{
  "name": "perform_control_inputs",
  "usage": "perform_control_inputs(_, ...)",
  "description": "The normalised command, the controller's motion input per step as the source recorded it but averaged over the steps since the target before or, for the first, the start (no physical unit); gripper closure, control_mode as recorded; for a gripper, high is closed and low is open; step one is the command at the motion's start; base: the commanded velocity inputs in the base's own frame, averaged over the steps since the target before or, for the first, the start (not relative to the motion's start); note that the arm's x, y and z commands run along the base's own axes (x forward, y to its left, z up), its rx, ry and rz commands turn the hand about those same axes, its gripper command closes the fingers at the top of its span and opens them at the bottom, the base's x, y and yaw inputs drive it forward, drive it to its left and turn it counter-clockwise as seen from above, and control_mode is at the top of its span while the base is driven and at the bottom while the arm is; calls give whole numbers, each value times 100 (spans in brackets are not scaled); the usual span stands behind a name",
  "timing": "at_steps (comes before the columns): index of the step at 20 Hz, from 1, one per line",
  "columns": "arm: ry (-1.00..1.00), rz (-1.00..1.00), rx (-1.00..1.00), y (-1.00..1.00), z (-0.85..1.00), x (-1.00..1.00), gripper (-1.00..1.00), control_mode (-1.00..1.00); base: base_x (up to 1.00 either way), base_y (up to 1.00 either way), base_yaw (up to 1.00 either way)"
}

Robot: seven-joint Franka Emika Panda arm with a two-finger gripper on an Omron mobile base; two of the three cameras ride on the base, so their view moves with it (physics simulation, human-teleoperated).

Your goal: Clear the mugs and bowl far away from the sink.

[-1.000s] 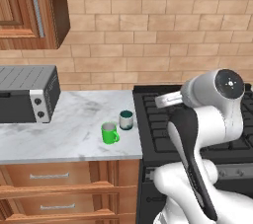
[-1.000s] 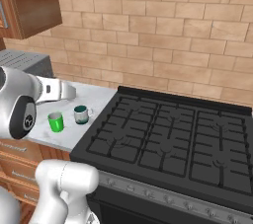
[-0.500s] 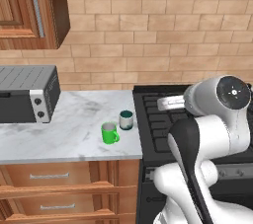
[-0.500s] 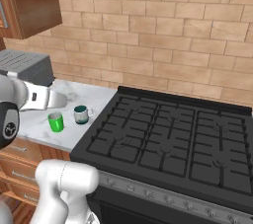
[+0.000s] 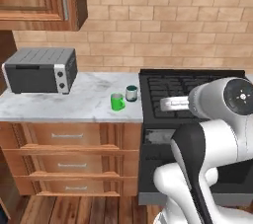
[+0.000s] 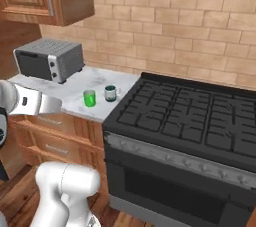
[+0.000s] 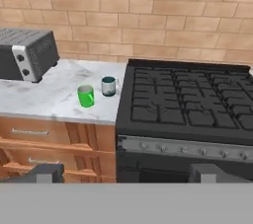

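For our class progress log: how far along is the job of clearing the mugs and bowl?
Done: both mugs are set down away from the sink. The bright green mug and the small dark teal mug stand on the white marble counter beside the black stove. In hand: nothing; the gripper looks open. Left: fetch the bowl.

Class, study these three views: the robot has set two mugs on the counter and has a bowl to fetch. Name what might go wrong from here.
1. The green mug and the dark teal mug stand close together; setting the bowl by one may knock the other.
2. Both sit near the counter edge beside the stove, so a nudge might tip one off.
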Motion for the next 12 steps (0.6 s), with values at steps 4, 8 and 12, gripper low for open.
perform_control_inputs(4,0,0,0,0,0,0,-100,100,-23,0,75)
perform_control_inputs(8,0,0,0,0,0,0,-100,100,0,0,91)
perform_control_inputs(12,0,0,0,0,0,0,-100,100,0,0,100)
